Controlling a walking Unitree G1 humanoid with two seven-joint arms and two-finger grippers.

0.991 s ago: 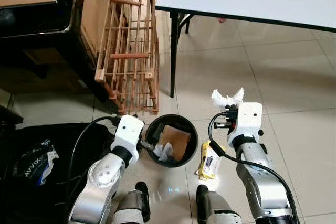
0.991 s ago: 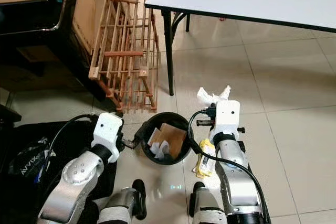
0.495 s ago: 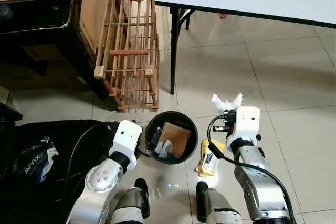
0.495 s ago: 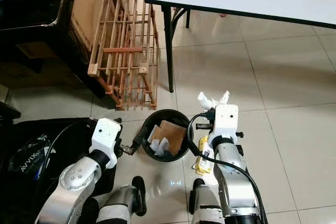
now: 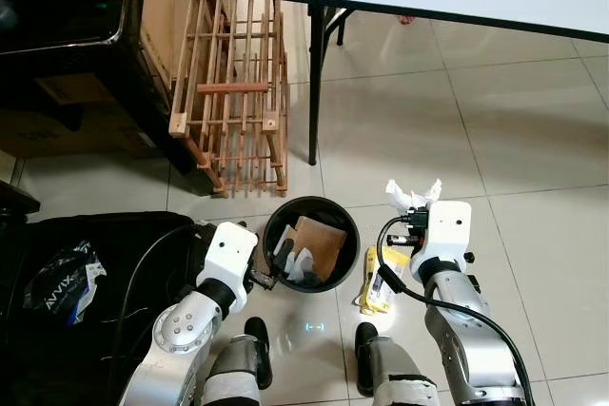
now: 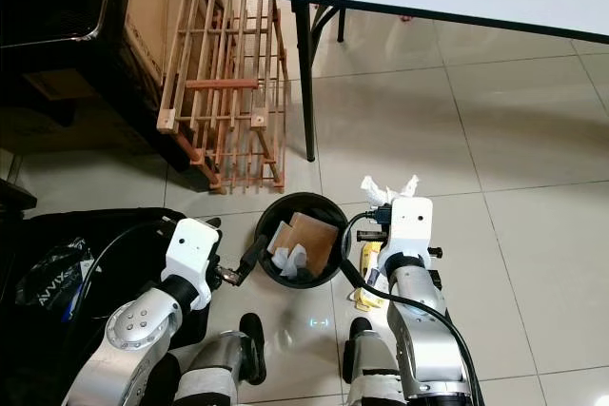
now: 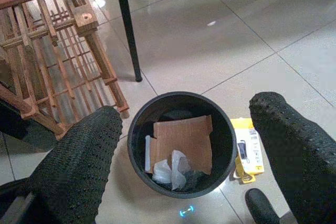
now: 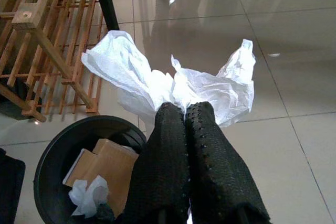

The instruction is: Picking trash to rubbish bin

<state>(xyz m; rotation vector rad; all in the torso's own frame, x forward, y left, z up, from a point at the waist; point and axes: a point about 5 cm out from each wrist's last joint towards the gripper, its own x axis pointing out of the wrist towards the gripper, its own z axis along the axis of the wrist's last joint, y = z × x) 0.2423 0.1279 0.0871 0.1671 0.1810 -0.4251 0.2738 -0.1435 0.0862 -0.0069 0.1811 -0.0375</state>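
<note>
A crumpled white paper wad (image 8: 173,90) is pinched between the right gripper's (image 8: 185,109) closed fingers (image 8: 207,145), flaring beyond the tips. The round black rubbish bin (image 8: 55,150) stands beside them, holding cardboard (image 7: 182,141) and tissue (image 7: 173,165).

Bright, sharp frames; glare on the glossy floor tiles (image 5: 400,121).

White lettering resembling "AVVIX" is seen on a dark plastic packet (image 5: 59,278) at lower left — not surely legible; print on the yellow package (image 5: 379,282) is too small to be read.
</note>
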